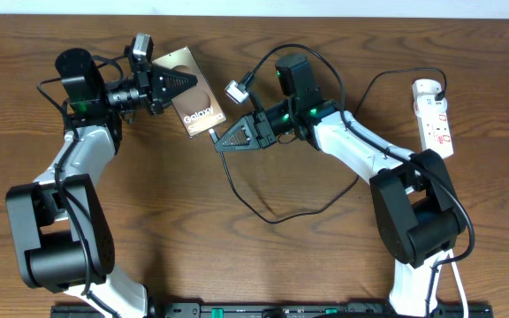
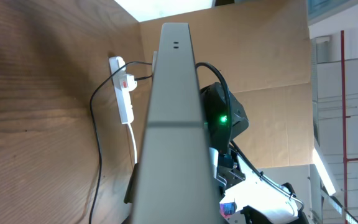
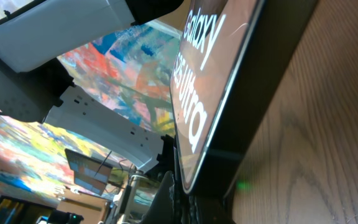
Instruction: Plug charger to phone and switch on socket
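Left tool [image 1: 177, 82] grasps the flat silvery-brown Galaxy phone [image 1: 200, 104] between its fingers; right tool [image 1: 222, 141] clenches the thin black charger cable [image 1: 272, 221] at its plug, phone just ahead.

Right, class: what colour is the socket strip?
The socket is white with red markings, clearest in the overhead view.

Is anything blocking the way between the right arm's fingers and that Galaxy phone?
Nothing visible does. The right gripper sits right at the lower edge of the phone, the charger cable trailing from it. The left gripper holds the phone's opposite end, clear of that gap.
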Motion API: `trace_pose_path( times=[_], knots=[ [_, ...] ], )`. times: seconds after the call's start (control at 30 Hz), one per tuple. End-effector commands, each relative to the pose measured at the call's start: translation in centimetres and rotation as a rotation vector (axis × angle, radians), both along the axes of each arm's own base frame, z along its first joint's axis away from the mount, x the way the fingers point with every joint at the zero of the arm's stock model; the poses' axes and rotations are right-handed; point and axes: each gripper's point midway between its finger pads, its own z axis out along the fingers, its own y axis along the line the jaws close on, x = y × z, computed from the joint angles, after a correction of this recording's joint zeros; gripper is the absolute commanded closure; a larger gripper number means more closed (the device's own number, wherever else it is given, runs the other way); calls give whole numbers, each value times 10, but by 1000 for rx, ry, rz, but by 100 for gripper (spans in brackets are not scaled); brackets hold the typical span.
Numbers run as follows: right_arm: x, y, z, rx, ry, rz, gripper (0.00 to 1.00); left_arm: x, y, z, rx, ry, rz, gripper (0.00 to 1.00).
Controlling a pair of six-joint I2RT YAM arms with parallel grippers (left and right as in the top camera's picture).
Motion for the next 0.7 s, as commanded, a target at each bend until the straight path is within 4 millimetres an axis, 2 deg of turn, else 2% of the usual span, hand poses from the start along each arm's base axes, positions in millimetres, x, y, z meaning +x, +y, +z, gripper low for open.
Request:
trace_pose_path(
  times=[0.0, 0.53, 0.67],
  knots=[
    [-1, -2, 4, 11, 10, 17, 99, -6, -2, 17, 6, -50, -19, 93],
    [0, -1, 3, 7, 8, 11, 99, -6, -3, 17, 6, -51, -19, 93],
    [0, -1, 3, 7, 8, 10, 99, -8, -8, 17, 6, -52, -33, 93]
  ],
)
